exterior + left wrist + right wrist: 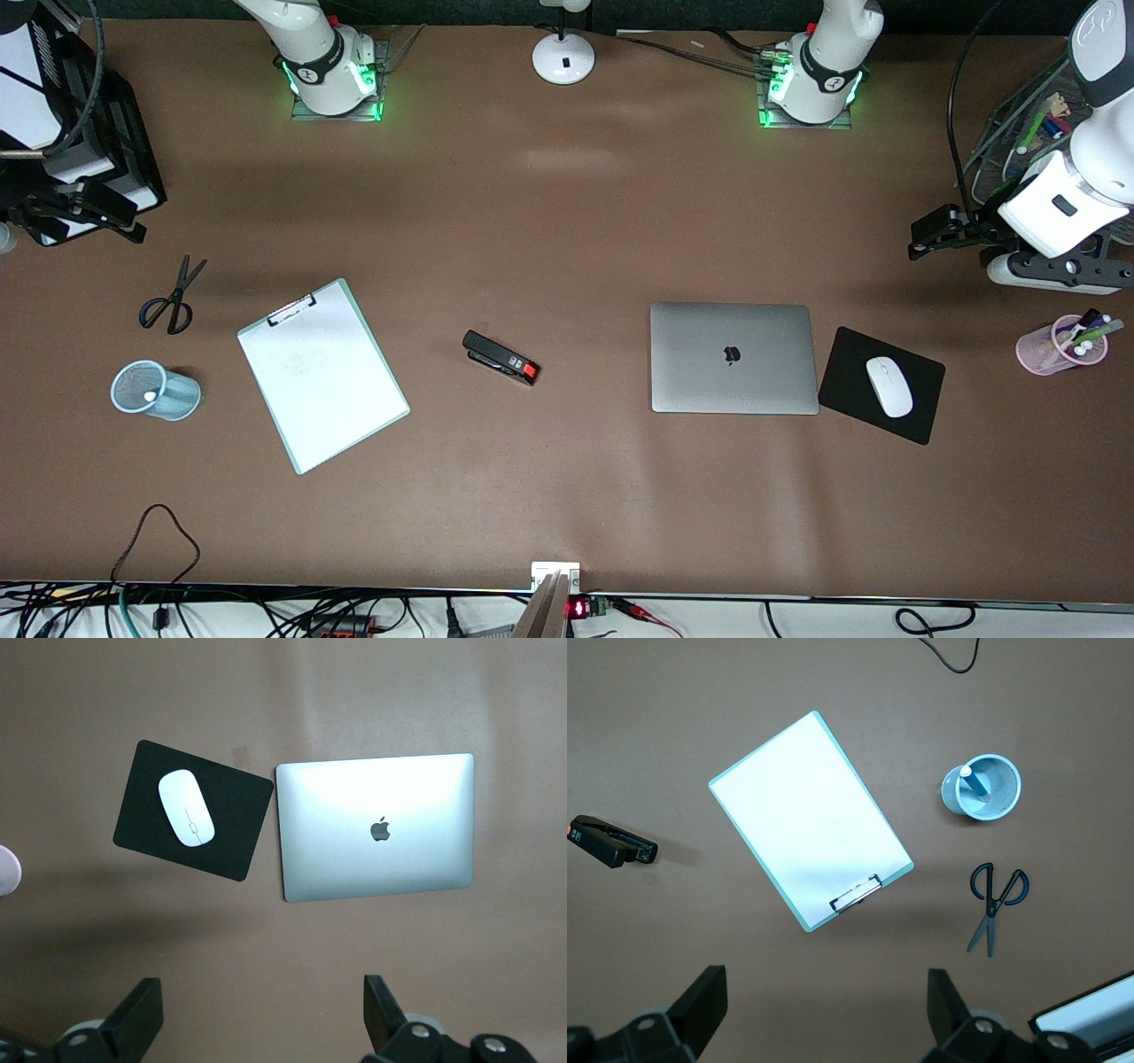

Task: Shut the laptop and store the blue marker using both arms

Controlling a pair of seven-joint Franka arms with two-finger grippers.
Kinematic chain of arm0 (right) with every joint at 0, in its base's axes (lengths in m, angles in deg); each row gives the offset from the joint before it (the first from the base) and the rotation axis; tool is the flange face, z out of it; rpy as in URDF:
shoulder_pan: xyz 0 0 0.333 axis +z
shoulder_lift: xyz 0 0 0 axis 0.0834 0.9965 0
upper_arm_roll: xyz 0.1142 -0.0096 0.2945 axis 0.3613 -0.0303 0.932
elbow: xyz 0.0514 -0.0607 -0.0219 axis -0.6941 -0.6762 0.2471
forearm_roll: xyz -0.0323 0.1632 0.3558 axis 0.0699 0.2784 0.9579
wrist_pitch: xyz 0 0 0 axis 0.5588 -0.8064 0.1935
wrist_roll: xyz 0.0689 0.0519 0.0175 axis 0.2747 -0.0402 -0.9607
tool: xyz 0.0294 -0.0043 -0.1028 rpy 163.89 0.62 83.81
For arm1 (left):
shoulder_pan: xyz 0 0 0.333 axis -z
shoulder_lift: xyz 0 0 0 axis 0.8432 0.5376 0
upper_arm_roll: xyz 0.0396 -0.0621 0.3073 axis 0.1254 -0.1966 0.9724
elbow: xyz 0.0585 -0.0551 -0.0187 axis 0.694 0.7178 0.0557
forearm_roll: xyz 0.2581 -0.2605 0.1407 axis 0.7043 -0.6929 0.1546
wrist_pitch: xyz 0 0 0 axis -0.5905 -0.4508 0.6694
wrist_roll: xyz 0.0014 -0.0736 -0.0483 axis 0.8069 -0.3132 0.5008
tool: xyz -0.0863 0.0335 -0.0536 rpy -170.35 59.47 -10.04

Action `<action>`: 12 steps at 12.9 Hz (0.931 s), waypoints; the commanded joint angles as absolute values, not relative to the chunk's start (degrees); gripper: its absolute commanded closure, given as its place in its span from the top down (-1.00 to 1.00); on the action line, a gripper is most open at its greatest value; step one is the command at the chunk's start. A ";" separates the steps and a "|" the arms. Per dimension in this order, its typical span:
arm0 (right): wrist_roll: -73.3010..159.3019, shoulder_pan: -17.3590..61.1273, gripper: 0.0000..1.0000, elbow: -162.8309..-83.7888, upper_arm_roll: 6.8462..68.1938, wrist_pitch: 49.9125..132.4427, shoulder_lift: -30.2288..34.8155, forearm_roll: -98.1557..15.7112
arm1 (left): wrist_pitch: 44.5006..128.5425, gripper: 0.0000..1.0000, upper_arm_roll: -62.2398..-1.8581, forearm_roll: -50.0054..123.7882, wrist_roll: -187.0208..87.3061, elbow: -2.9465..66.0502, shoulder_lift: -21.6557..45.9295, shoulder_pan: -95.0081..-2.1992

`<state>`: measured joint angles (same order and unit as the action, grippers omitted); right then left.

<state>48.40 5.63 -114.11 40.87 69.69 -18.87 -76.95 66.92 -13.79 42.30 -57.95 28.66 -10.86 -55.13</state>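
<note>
The laptop, a thin silver-grey metal slab with rounded corners and a dark apple logo, lies shut and flat on the matte brown table. Just beside it, toward the left arm's end, sits a black rectangular mouse pad, turned at an angle, with a smooth white oval mouse on it.

The blue marker stands in a round light-blue mesh cup toward the right arm's end of the table; its white tip shows at the cup's mouth. Near the cup lie dark-handled scissors and a mint-edged clipboard holding white paper under a metal clip. A black stapler with a red end lies between the clipboard and the laptop.

The left gripper hangs above the table near the laptop and pad, fingers spread wide, holding nothing. The right gripper hangs over the clipboard's area, likewise spread and empty.

A pink translucent cup of pens stands at the left arm's end.
</note>
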 commanded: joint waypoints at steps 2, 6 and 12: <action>49.09 5.67 1.00 -115.34 41.12 69.69 -20.20 -76.92 | 66.30 1.00 -13.64 43.07 -59.21 26.85 -10.06 -54.75; 48.47 5.58 1.00 -115.34 40.95 65.21 -21.79 -77.36 | 66.30 1.00 -13.64 43.16 -59.12 26.85 -10.06 -54.75; 48.56 5.67 1.00 -115.34 41.12 65.56 -21.70 -77.01 | 66.30 1.00 -13.64 43.16 -59.21 26.85 -10.06 -54.67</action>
<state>48.39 5.66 -114.12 40.96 65.24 -20.59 -76.96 66.92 -13.79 42.30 -57.97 28.53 -10.82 -55.12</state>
